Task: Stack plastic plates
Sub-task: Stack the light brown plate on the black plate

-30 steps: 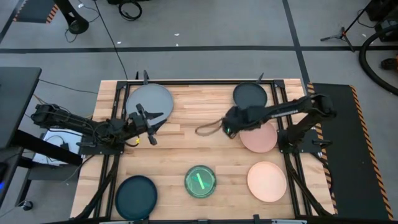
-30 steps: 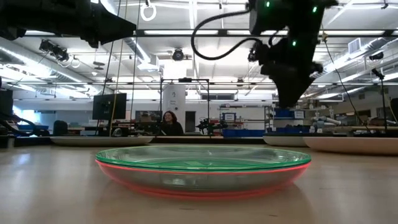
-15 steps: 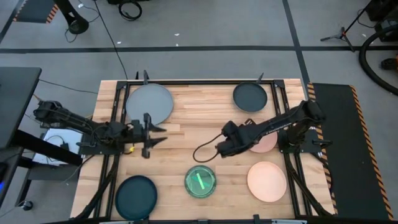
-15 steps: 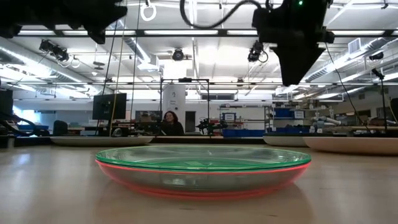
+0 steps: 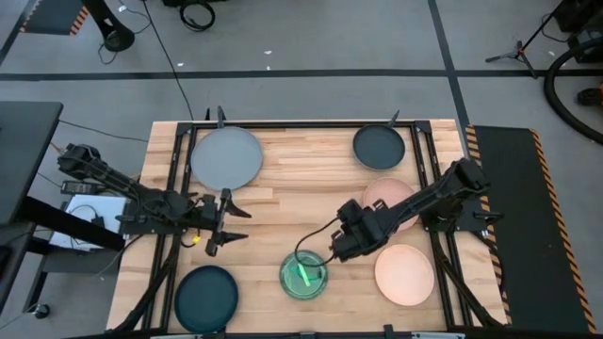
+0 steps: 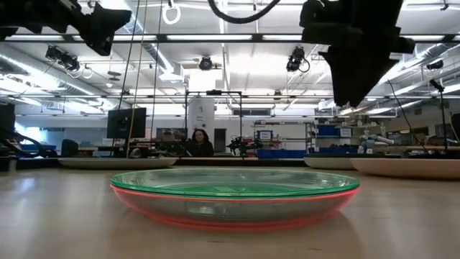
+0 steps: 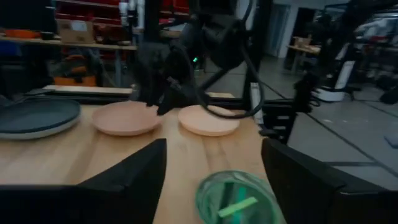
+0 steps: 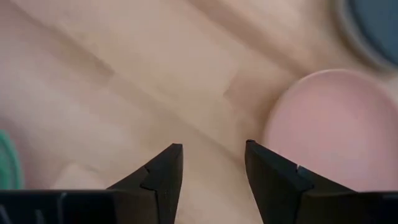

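Several plastic plates lie apart on the wooden table: a grey one (image 5: 226, 157) and a dark one (image 5: 379, 145) at the far side, two peach ones (image 5: 404, 274) (image 5: 396, 200) at the right, and a dark teal one (image 5: 206, 298) at the near left. A translucent teal plate (image 5: 303, 275) rests in a red plate (image 6: 233, 214) near the front. My right gripper (image 5: 332, 254) hangs open above the table just right of that pair, pointing down. My left gripper (image 5: 240, 224) is open and level at the table's left, with nothing between its fingers (image 7: 134, 180).
Black frame rails run along the table's left (image 5: 174, 235) and right (image 5: 438, 245) sides. A loop of cable (image 5: 316, 247) hangs from my right arm over the teal plate. Bare wood (image 5: 283, 198) lies in the middle. A person (image 6: 195, 142) sits far behind the table.
My right gripper has travelled from over the far peach plate toward the table's near edge, ending beside the teal plate. My left gripper has swung toward the near edge, rolling as it went, and its fingers have spread wider. No plate has moved.
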You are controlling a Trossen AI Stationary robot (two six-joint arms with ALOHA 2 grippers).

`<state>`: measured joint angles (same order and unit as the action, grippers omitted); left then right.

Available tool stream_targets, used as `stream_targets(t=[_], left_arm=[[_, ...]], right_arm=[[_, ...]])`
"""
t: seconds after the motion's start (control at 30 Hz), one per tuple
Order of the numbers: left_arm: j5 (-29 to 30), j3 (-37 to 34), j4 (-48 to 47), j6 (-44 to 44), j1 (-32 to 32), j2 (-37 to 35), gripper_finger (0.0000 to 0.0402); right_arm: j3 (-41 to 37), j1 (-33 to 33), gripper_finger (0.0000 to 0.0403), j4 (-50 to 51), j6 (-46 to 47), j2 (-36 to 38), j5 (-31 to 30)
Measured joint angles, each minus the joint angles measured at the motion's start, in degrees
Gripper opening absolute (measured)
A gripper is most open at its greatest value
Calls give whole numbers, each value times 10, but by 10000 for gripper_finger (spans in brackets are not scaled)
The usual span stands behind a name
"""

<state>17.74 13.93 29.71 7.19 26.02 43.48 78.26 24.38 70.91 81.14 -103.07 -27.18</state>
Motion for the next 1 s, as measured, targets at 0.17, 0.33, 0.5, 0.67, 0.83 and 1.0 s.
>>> stream_targets(t=[0.17, 0.33, 0.5, 0.67, 0.83, 1.0], left_arm=[[0, 0, -9, 16, 38, 0, 283], [-1, 0, -12, 16, 64, 0, 283], [-6, 0, -26, 17, 78, 14, 283], [-42, 0, -26, 40, 84, 45, 283], [-42, 0, -22, 43, 83, 55, 283], [-41, 18, -22, 37, 84, 57, 283]], right_arm=[[26, 18, 173, -20, 4, -39, 7], [30, 14, 173, 18, 3, -57, 43], [3, -5, 173, 24, -7, -54, 76], [-20, -46, 177, 24, -60, -55, 152], [-28, -92, 191, 36, -122, -55, 155], [-31, -144, 195, 32, -210, -55, 159]])
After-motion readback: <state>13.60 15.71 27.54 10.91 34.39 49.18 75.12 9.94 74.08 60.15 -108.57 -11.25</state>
